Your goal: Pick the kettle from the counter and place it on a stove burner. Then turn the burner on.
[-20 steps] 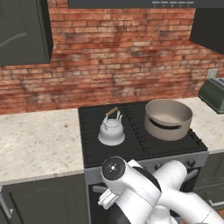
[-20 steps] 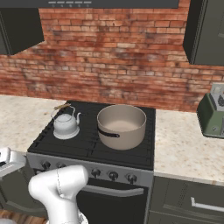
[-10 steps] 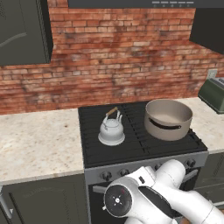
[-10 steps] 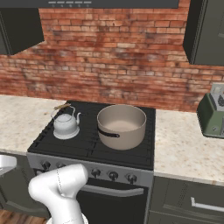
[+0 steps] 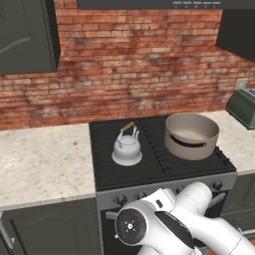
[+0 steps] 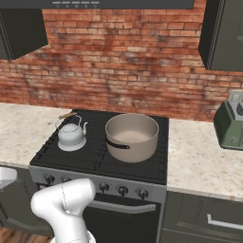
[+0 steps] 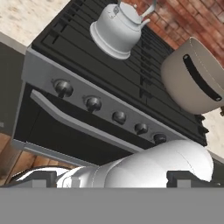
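Observation:
The small silvery kettle [image 5: 126, 147] [image 6: 71, 135] [image 7: 116, 28] with its tan handle stands upright on the front-left stove burner [image 5: 112, 169] [image 6: 52, 149] [image 7: 65, 41] of the black cooktop. Nothing holds it. My gripper [image 7: 113, 180] hangs low in front of the oven, below the row of knobs [image 7: 93, 103] [image 6: 122, 190], looking up at the stove front. Its two dark fingertips [image 7: 37, 178] stand far apart, open, with nothing between them. The beige counter [image 5: 45, 159] [image 6: 19, 128] lies left of the stove.
A large beige pot [image 5: 191, 134] [image 6: 132, 136] [image 7: 194, 81] with a dark handle fills the right burners. A green toaster [image 5: 243, 107] [image 6: 230, 123] stands on the right counter. The oven door handle [image 7: 78, 122] runs under the knobs. The arm's elbow crowds the stove front.
The arm has folded down and the hand has sunk lower in front of the oven. Kettle and pot have not moved.

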